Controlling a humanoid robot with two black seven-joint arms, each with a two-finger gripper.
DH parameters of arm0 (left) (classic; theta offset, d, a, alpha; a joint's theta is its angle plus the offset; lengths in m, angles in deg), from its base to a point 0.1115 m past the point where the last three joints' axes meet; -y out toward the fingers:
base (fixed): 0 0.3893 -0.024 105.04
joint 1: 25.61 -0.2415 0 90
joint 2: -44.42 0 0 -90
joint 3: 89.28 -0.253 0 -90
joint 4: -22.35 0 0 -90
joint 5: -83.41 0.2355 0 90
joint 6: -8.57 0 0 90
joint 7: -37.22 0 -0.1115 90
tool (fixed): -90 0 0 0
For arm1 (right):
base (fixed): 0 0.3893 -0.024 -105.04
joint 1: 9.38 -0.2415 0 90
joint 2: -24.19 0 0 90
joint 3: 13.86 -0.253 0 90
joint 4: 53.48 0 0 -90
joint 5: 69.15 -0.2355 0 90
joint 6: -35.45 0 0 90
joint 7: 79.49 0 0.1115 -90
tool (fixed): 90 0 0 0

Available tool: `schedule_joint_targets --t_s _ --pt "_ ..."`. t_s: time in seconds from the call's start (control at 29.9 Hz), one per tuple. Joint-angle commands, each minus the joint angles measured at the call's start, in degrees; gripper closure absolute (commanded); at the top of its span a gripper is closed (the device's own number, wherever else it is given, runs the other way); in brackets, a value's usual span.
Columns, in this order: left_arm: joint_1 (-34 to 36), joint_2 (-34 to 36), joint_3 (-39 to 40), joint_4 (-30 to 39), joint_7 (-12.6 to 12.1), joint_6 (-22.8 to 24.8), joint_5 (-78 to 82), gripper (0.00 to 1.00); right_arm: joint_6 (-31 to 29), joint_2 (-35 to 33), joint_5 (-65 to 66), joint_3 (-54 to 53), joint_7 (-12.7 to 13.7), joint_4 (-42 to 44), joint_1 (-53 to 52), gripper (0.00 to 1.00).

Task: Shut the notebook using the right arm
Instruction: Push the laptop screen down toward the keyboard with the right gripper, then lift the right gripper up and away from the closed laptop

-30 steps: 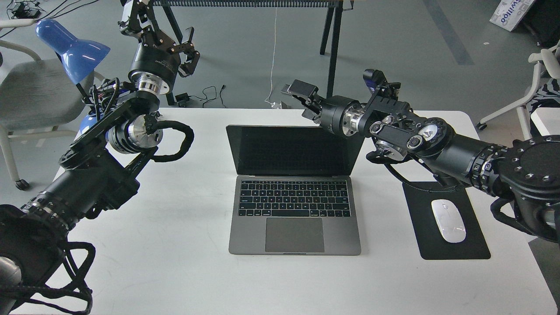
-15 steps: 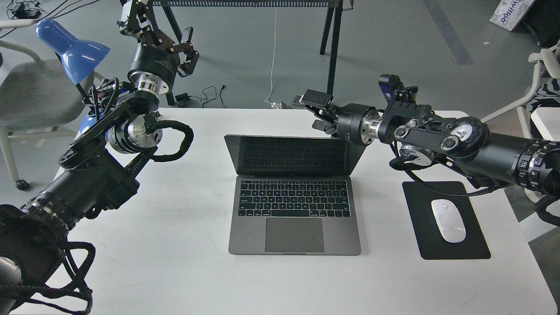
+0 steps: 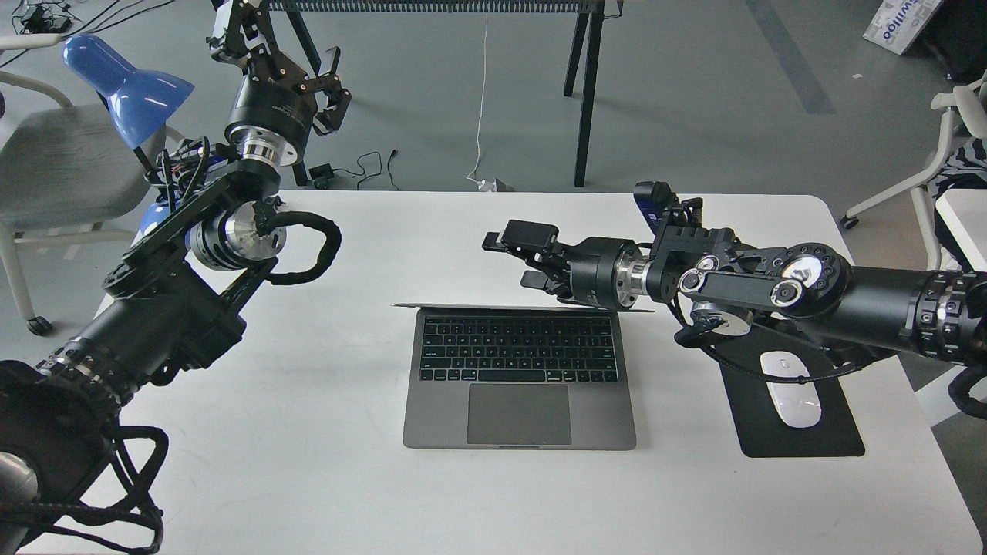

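The notebook point(image 3: 518, 412), a space-grey laptop with black keyboard and large trackpad, sits in the middle of the white table point(image 3: 324, 478). Its lid point(image 3: 463, 307) is tilted far forward and shows only as a thin edge above the keyboard; the screen is hidden. My right gripper point(image 3: 526, 256) is open and empty, just behind and above the lid's right part, with its lower finger close to the lid; I cannot tell if it touches. My left gripper point(image 3: 281, 54) is open and empty, raised high at the back left, far from the notebook.
A black mouse pad point(image 3: 802, 435) with a white mouse point(image 3: 790, 389) lies right of the notebook, partly under my right arm. A blue desk lamp point(image 3: 127, 77) and a grey chair point(image 3: 54, 162) stand at the left. A white chair point(image 3: 937, 154) stands at the right.
The lid has swung from upright down towards the keyboard until it is seen edge-on. My right gripper has moved down and towards me behind it. The left arm has not moved.
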Motion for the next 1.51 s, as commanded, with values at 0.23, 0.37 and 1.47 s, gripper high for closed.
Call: schedule_joint_targets --t_s 0.23,0.37,1.47 --pt "0.0 -0.04 0.08 0.0 0.0 0.0 0.0 0.0 2.1 -0.94 3.25 3.26 0.07 -7.92 2.28 0.0" --pt "0.0 -0.04 0.08 0.0 0.0 0.0 0.0 0.0 2.63 -0.76 3.34 3.7 0.07 -9.24 4.13 0.0" --pt "0.0 -0.04 0.0 0.0 0.0 0.0 0.0 0.0 3.51 0.03 7.2 1.78 -0.11 -7.13 12.06 0.0"
